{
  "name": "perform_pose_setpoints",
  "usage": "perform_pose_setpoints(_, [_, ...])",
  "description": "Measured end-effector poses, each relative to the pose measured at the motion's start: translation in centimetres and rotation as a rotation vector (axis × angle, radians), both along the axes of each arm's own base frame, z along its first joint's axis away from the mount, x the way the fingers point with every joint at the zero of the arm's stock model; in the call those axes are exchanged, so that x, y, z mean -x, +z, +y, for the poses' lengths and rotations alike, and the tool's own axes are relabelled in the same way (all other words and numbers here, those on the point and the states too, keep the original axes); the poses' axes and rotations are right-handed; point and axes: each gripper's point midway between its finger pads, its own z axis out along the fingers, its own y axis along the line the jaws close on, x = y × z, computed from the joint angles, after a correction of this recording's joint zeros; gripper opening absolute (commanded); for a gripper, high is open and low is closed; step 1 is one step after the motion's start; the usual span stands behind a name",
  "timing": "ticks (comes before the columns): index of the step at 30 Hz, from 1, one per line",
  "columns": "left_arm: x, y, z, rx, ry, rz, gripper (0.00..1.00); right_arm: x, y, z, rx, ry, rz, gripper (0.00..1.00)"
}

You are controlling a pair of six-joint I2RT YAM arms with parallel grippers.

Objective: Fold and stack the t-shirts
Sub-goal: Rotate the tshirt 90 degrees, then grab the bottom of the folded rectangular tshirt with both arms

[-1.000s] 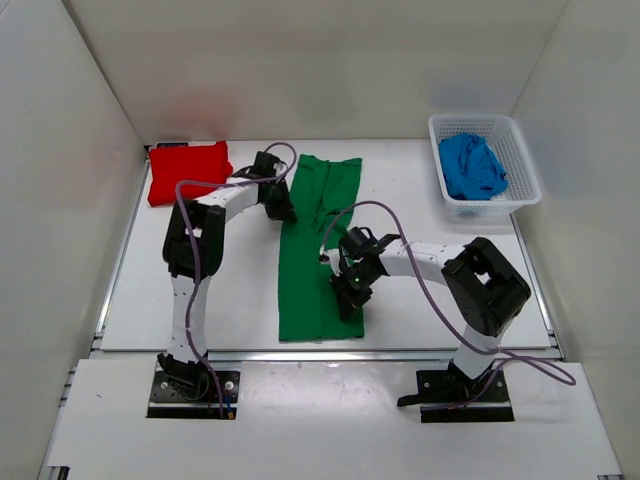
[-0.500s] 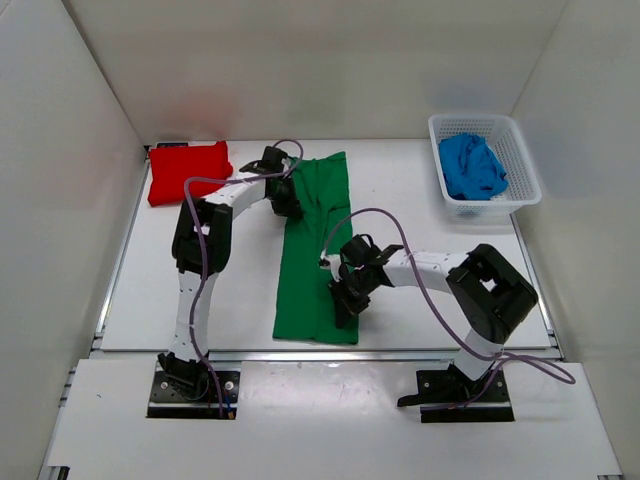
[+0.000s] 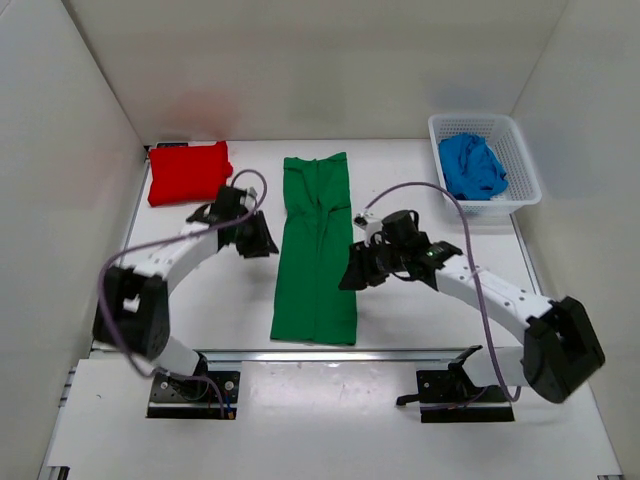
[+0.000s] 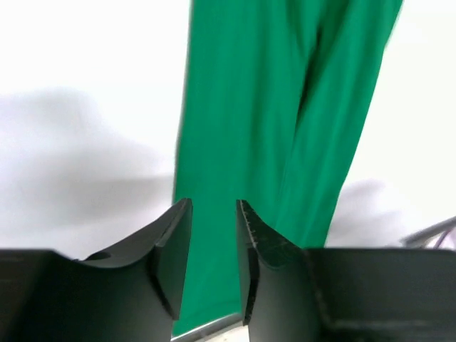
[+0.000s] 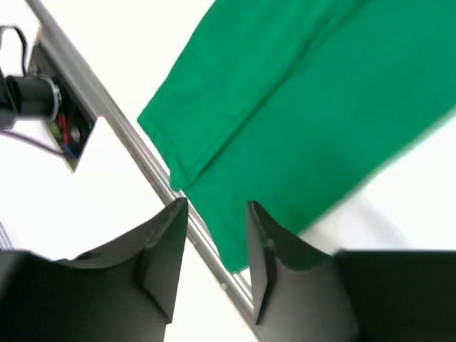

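Green t-shirt (image 3: 316, 250) is being shown flat as a long narrow strip mid-table (image 3: 230, 300), running far to near. A crumpled blue t-shirt (image 3: 470, 165) is being held in the white basket (image 3: 526, 160) at the far right corner. A folded red t-shirt (image 3: 188, 172) is being shown far left, on the table itself. The left gripper (image 3: 264, 242) is being held just left of the strip, jaws slightly parted, nothing gripped. The right gripper (image 3: 350, 276) is being held at the strip's right edge, jaws slightly parted, empty; contact cannot be told. The strip's near hem is being shown just short of the metal rail (image 3: 330, 354), with white table surface on both sides.
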Motion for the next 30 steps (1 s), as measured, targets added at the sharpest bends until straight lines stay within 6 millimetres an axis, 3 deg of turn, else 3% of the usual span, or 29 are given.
perform_pose_setpoints(2, [4.4,0.1,0.2,-0.001,-0.021,-0.019,0.46,0.7,-0.3,-1.3,-0.019,-0.072,0.02,0.46])
perform_pose_setpoints(3, [6.8,-0.3,0.2,-0.01,-0.043,-0.023,0.5,1.7,-1.2,-2.0,-0.019,-0.105,0.051,0.47])
perform_pose_setpoints(6, [12.7,-2.6,0.2,-0.017,-0.106,0.01,0.51,5.8,-5.1,-4.0,0.009,-0.181,0.183,0.5])
perform_pose_setpoints(10, [17.4,-6.3,2.4,-0.039,-0.058,0.093,0.52,10.2,-9.6,-6.2,0.039,-0.288,0.352,0.5])
perform_pose_setpoints(21, [17.7,-6.6,0.3,0.041,-0.014,0.043,0.51,8.6,-9.6,-5.1,-0.056,-0.418,0.373,0.45])
perform_pose_setpoints(30, [18.6,-6.9,-0.9,0.066,-0.031,0.061,0.39,8.3,-9.7,-2.2,-0.036,-0.359,0.402,0.41])
